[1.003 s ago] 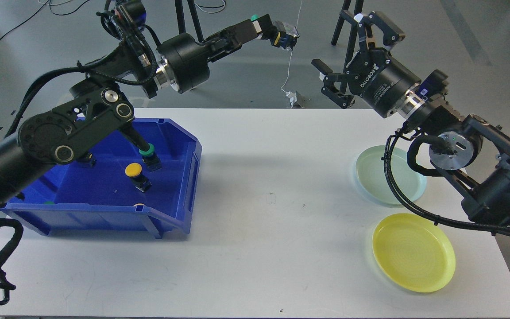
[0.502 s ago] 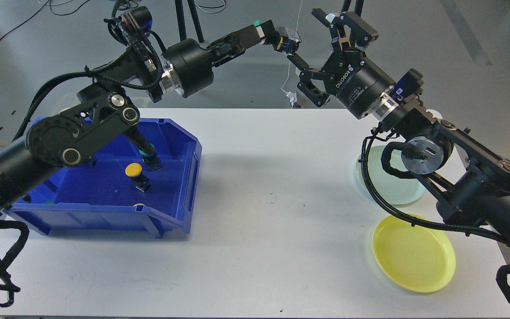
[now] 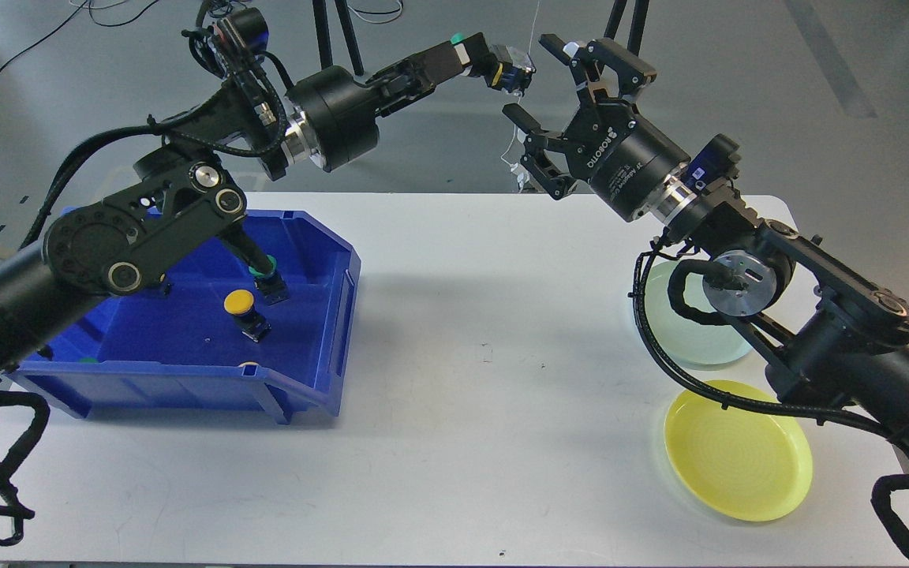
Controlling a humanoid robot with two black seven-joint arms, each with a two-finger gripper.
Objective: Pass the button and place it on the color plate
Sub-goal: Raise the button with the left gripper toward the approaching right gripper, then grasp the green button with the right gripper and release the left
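A: Nearest, a round yellow plastic plate (image 3: 737, 450) and a pale green plate (image 3: 699, 327) are seen bare on the white tabletop (image 3: 486, 379); further buttons are left in the blue plastic bin (image 3: 186, 331).

B: Beyond, a small green-capped push button (image 3: 508, 69) is pinched in the left gripper (image 3: 502, 67). The right gripper (image 3: 549, 83) is held spread just beside it. The jaws are best centred before closing. Behind: grey floor, cables, tripod legs (image 3: 332, 35).
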